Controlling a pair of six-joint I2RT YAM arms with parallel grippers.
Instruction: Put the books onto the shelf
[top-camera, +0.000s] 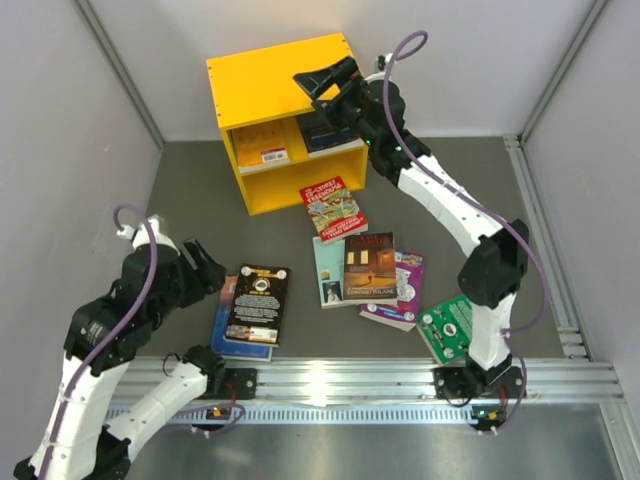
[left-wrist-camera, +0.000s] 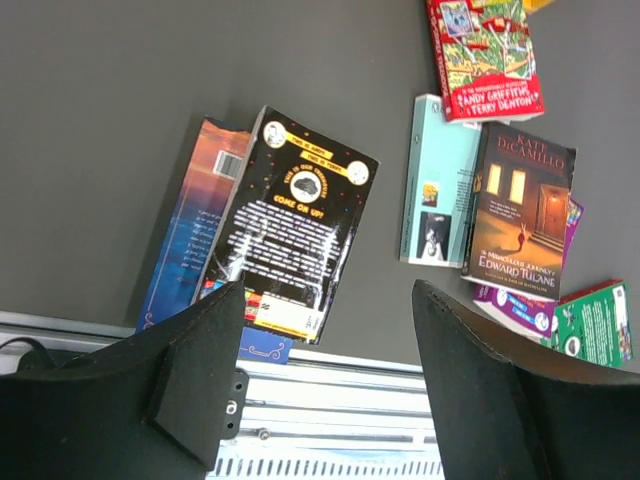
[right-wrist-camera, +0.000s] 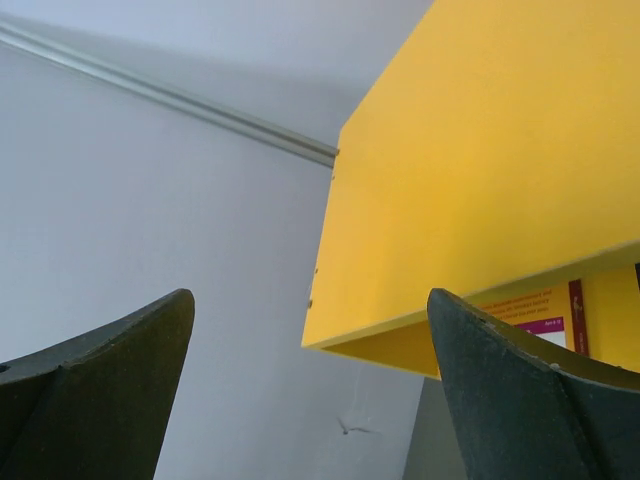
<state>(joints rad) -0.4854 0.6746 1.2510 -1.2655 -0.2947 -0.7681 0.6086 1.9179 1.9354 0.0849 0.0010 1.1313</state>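
The books (top-camera: 369, 268): seven lie on the table (top-camera: 200, 190) toward its near edge, two in the shelf (top-camera: 275, 80). The black book (top-camera: 258, 303), long axis near-to-far, lies beside the open, empty left hand (top-camera: 212, 268). The right hand (top-camera: 325, 98) gapes empty at the shelf.

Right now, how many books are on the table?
7: black book on blue book, left; red-and-white book by shelf; teal book, brown book, purple book overlapping, middle; green book, right. More may hide underneath.
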